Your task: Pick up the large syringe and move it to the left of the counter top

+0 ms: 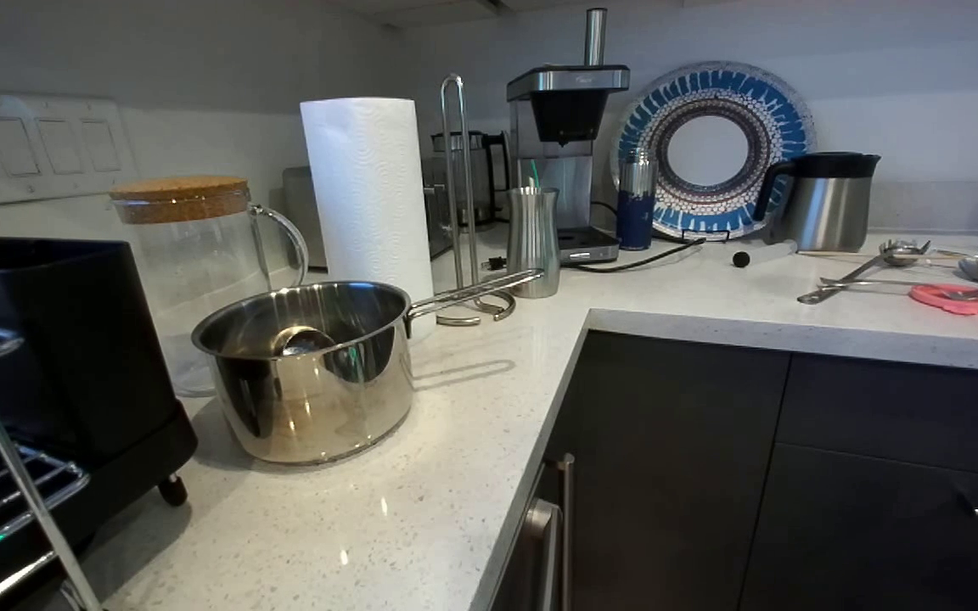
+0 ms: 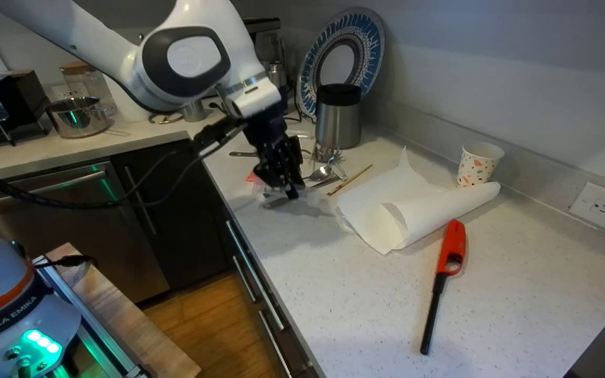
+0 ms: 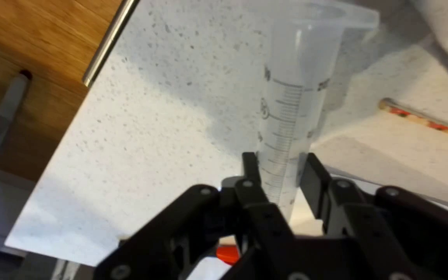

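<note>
The large syringe is a clear barrel with dark scale marks (image 3: 286,97) in the wrist view, its wide flange at the top of the picture. My gripper (image 3: 280,161) is shut on the barrel, one finger on each side; the barrel's lower end is hidden behind the fingers. In an exterior view the gripper (image 2: 288,193) points down, and the blurred syringe (image 2: 317,200) appears just above the white speckled counter top (image 2: 365,320), over a soft shadow. The counter top also shows in an exterior view (image 1: 421,518), where gripper and syringe are out of view.
White paper (image 2: 371,210), a red lighter (image 2: 452,249) and a paper cup (image 2: 478,163) lie or stand near the gripper. Spoons and forks (image 2: 323,172), a wooden stick (image 2: 352,178) and a steel jug (image 2: 338,123) are behind it. A pot (image 1: 311,407) stands on the counter's far leg.
</note>
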